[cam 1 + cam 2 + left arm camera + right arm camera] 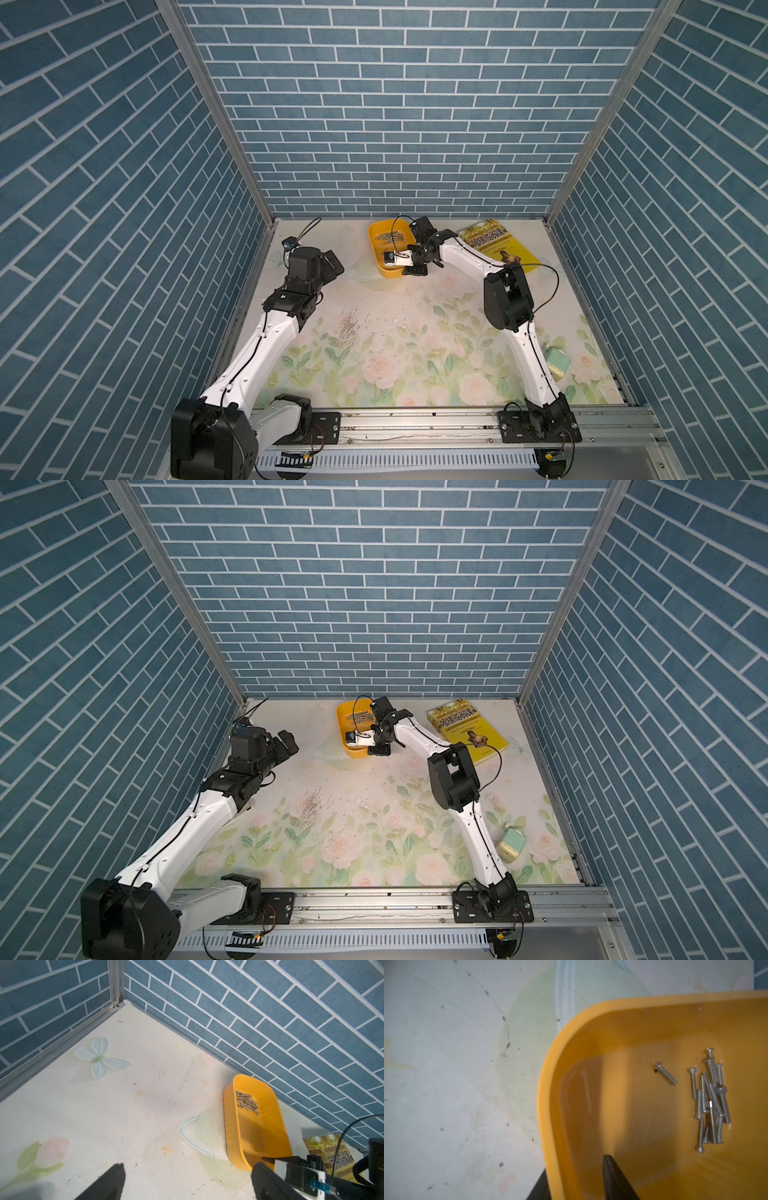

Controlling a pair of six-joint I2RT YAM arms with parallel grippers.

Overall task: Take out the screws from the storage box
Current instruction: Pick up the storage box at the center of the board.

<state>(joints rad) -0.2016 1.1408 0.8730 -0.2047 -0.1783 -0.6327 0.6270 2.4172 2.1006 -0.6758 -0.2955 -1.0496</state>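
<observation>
The orange-yellow storage box [372, 243] [340, 726] sits on the table at the back wall. Several silvery screws [390, 237] [360, 717] [247, 1102] lie heaped at its far end. In the right wrist view the heap [710, 1101] has one loose screw [665, 1074] beside it. My right gripper [409, 270] [376, 750] [571, 1169] straddles the box's near wall [550, 1064]: one finger is inside and one outside. Its jaws are narrowed, and the inner fingertip [606, 1159] stands slightly off the wall. My left gripper [332, 266] [289, 744] [189, 1165] hangs open and empty left of the box [230, 1126].
A yellow book [498, 245] [465, 729] lies to the right of the box, under the right arm. A pale green block [557, 361] [512, 843] sits near the right edge. Dark speckle marks [349, 326] dot the floral mat. Brick-patterned walls enclose three sides.
</observation>
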